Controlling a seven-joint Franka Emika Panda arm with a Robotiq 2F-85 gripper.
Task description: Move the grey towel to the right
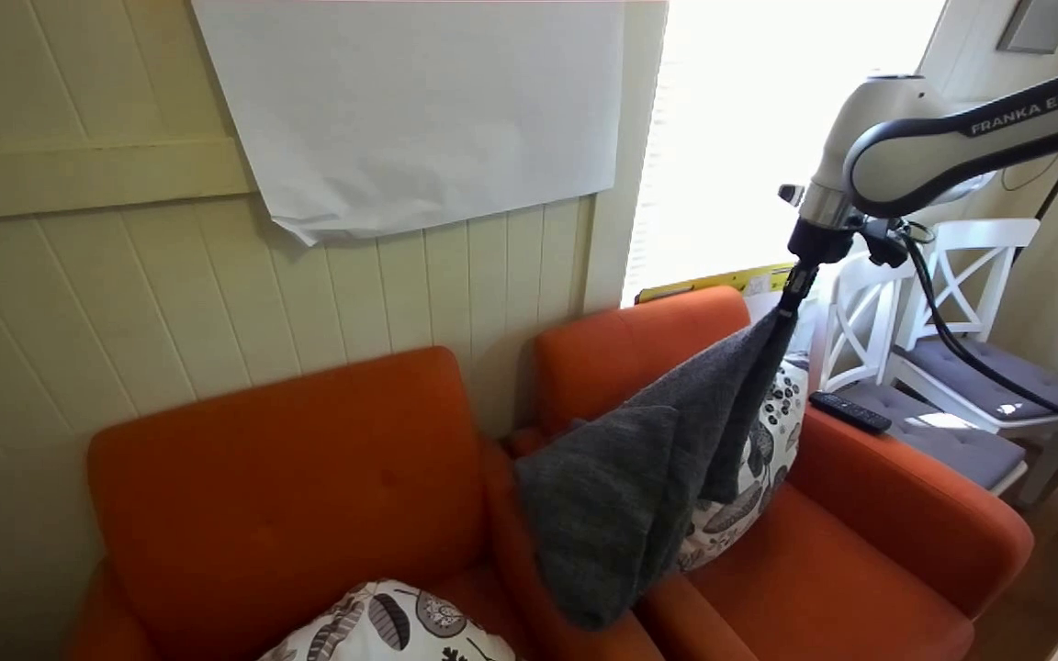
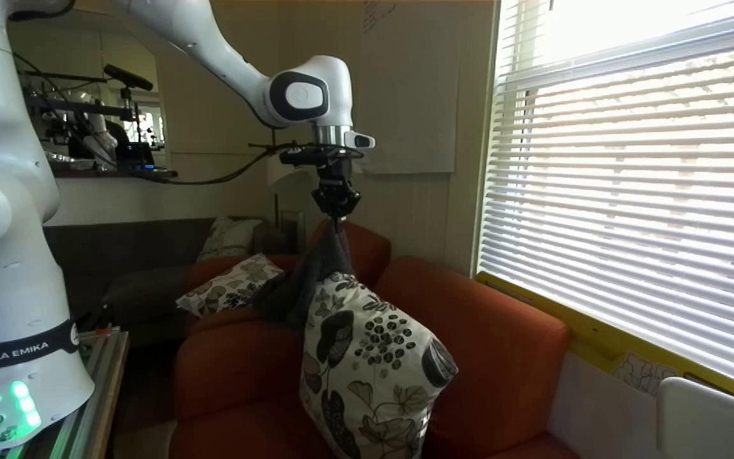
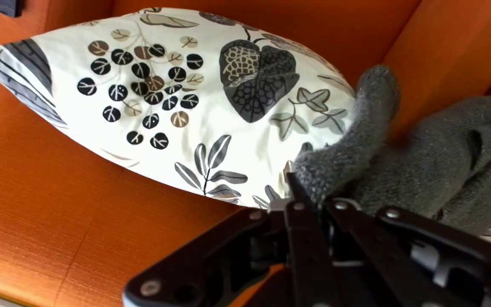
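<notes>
Grey towel [image 1: 644, 477] — fuzzy, folded, tapering upward | gripper [image 1: 790, 307] — pinching its peak

Wrist view close above tool [image 3: 316, 202], facing down, both exterior views farther back, sharing orange armchairs [image 1: 823, 565], window [image 2: 622, 191]

Towel [image 1: 598, 496]: thick cloth, rough, quite matt. Right armchair [image 3: 53, 200]: cloth of fine weave, light shine. Right pillow [image 3: 168, 115]: smooth printed cloth. Hanging paper [image 1: 455, 110]: matt, wrinkled at lower edge. Robot arm [image 2: 4, 280]: smooth, looks like plastic.
</notes>
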